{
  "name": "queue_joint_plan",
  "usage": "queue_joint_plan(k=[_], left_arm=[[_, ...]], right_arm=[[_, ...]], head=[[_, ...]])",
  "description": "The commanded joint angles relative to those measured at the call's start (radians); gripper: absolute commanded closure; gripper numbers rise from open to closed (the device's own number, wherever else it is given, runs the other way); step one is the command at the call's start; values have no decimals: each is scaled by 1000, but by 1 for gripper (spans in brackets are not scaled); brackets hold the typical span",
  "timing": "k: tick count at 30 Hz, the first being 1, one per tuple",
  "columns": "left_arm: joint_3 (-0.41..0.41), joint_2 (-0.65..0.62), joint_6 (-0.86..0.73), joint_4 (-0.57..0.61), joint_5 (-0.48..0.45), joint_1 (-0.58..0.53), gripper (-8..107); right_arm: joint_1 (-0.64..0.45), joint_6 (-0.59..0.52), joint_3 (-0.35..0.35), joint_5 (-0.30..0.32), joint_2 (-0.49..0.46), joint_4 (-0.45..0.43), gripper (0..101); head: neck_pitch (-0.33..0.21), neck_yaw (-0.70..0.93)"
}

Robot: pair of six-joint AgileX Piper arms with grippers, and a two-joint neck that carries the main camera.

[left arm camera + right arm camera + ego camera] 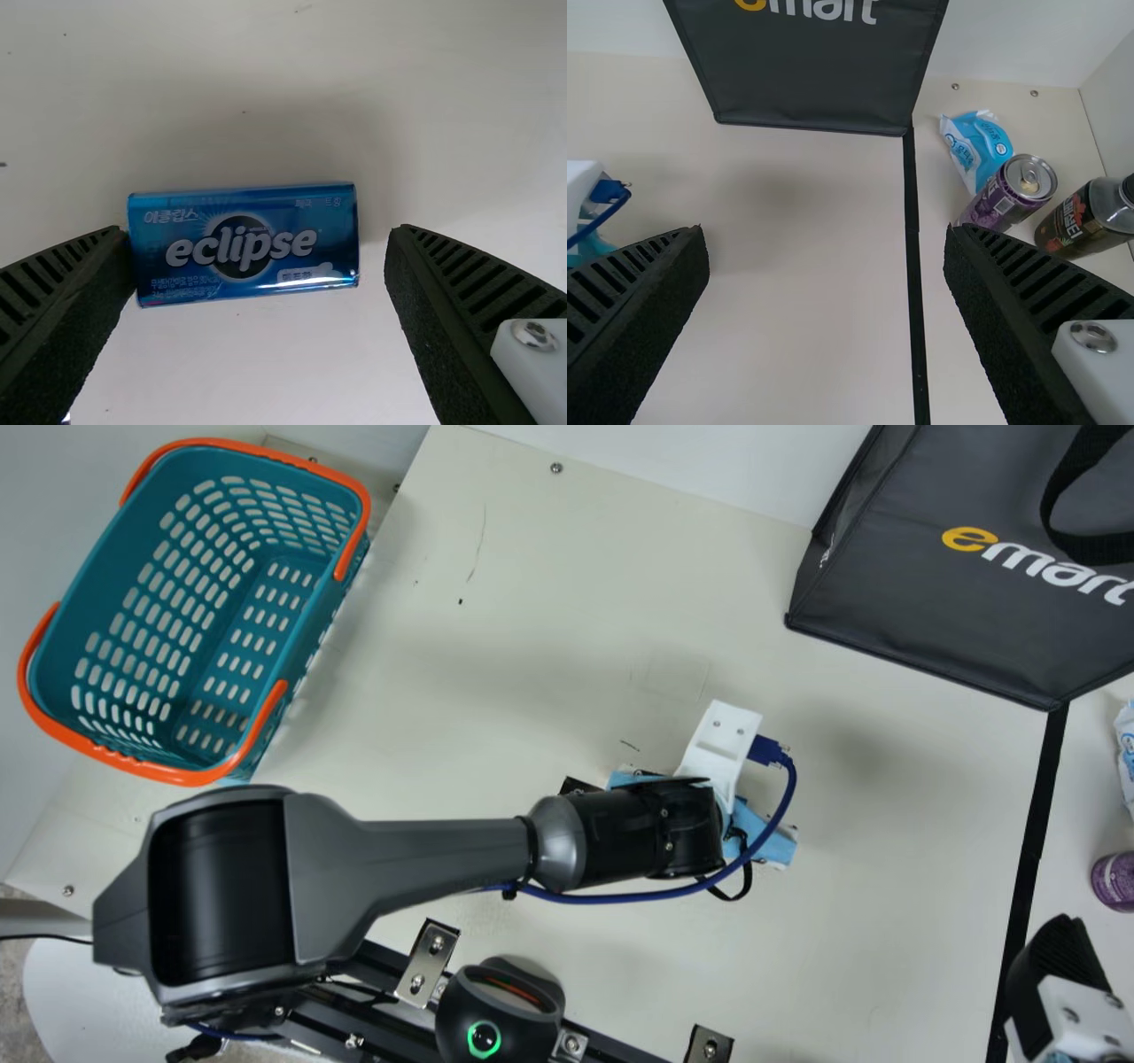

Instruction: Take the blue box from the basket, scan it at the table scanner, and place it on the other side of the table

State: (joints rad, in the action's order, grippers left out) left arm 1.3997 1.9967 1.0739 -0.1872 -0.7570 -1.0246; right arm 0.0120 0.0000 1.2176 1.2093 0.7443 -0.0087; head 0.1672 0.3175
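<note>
I log the box [244, 243] between the left gripper's [259, 232] spread fingers, long axis finger to finger; right gripper [826, 232], also spread, well off right.

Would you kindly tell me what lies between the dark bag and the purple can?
A blue and white packet lies between the bag and the can, with the black line nearer the bag, as the right wrist view shows.

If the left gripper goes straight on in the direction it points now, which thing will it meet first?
The left gripper would most likely meet the blue box first, as it shows between the open jaws, with the cream table behind it. How far the jaws reach is unclear.
</note>
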Motion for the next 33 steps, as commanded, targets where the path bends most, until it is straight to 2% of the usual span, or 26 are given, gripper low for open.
queue_joint_plan(k=[1,9,19,25,33], left_arm=[[-16,-28,-2,-1,21,7,9],[-144,-183,-19,18,107,81,9],[-332,-413,-134,91,170,247,9],[-420,-555,-256,169,151,369,9],[-499,-740,-412,258,53,519,9]], right_arm=[[0,0,0,0,0,0,6],[0,0,0,0,0,0,6],[0,0,0,0,0,0,6],[0,0,0,0,0,0,6],[0,0,0,0,0,-1,6]], head=[[-29,4],[-29,4],[-29,4],[-29,4],[-29,4]])
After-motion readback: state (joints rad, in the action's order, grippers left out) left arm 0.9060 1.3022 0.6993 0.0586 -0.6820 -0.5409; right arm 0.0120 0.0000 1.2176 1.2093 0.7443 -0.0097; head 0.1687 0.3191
